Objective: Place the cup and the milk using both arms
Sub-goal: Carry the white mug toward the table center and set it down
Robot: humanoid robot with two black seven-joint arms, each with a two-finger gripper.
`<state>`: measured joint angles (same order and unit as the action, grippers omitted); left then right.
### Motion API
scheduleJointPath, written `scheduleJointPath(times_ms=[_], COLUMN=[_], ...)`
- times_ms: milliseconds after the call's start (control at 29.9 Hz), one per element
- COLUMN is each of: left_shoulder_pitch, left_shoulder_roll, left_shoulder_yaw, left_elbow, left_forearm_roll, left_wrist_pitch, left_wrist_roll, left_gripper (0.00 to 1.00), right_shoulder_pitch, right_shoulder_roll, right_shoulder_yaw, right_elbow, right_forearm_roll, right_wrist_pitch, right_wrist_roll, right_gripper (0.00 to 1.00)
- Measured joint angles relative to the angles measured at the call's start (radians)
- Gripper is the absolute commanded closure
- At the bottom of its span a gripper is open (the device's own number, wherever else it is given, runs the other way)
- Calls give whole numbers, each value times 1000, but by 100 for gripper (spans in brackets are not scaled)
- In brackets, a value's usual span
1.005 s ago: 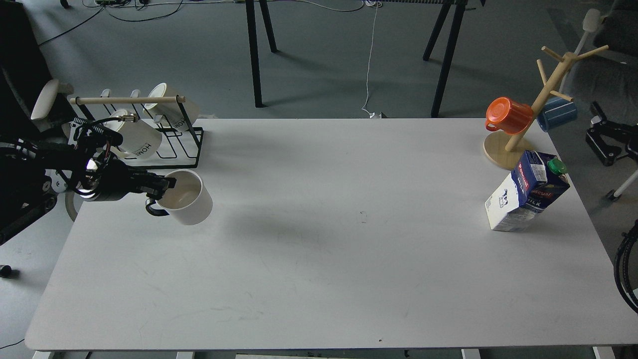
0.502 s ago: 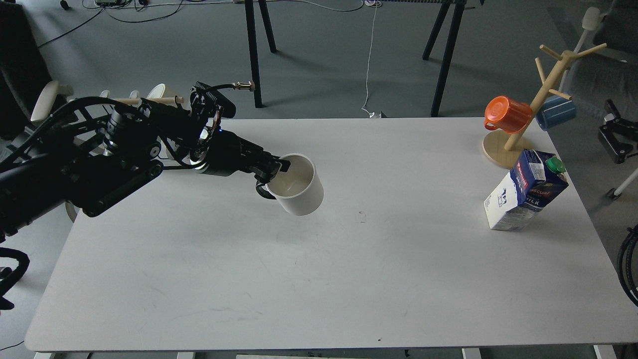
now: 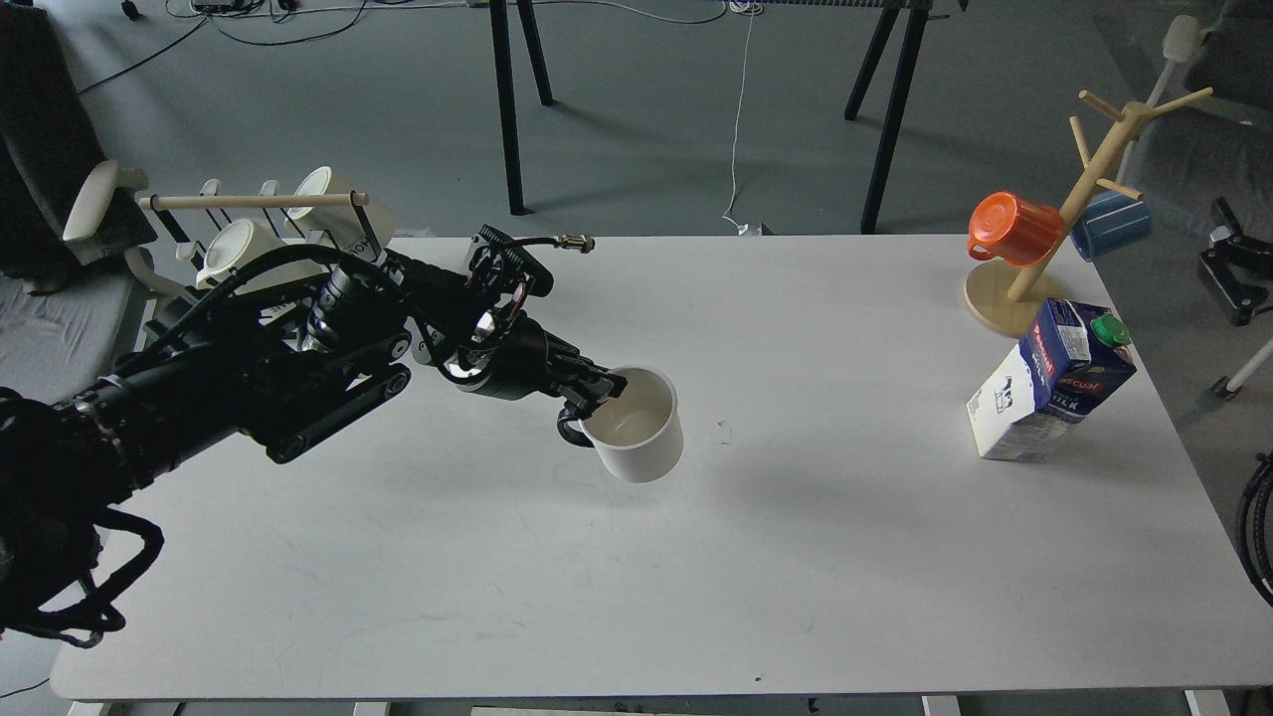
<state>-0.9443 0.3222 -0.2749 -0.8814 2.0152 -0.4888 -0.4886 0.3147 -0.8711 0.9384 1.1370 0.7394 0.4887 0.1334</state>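
Cup [image 3: 636,426] is gripped at its handle-side rim by the clenched left gripper [image 3: 587,390] near the table [image 3: 636,597] centre, while the milk [image 3: 1049,383], untouched at the right, could be toppled by a careless approach; the right gripper is unseen.

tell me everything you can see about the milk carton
The milk carton is tall, white low down and blue toward the top, with a green screw cap, a red label and a small cow print. It looks like coated card. It stands closed near the table's right edge, in front of the wooden mug tree; nothing grips it.
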Motion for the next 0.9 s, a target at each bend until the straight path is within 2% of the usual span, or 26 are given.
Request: scheduleJointPath(times_ms=[368, 770, 804, 837, 904], left_shoulder_pitch=[55, 68, 70, 71, 72], left_shoulder_roll=[-40, -56, -56, -55, -53], left_shoulder_yaw=[0, 1, 1, 1, -1], left_elbow=[28, 48, 48, 48, 48], left_forearm_roll=[0, -1, -2, -3, -6], left_wrist_pitch=[1, 22, 22, 21, 19], left_wrist_roll=[0, 0, 0, 0, 0], left_gripper=[91, 79, 78, 70, 47], right_shoulder_pitch=[-2, -3, -4, -4, -4], right_shoulder_roll=[3, 3, 3, 3, 4], right_shoulder_yaw=[-2, -1, -1, -1, -1], right_elbow=[0, 0, 0, 0, 0], right_forearm_roll=[0, -2, -1, -1, -1], right_wrist_pitch=[0, 0, 0, 0, 0], right_wrist_roll=[0, 0, 0, 0, 0], right_gripper=[4, 4, 4, 4, 4])
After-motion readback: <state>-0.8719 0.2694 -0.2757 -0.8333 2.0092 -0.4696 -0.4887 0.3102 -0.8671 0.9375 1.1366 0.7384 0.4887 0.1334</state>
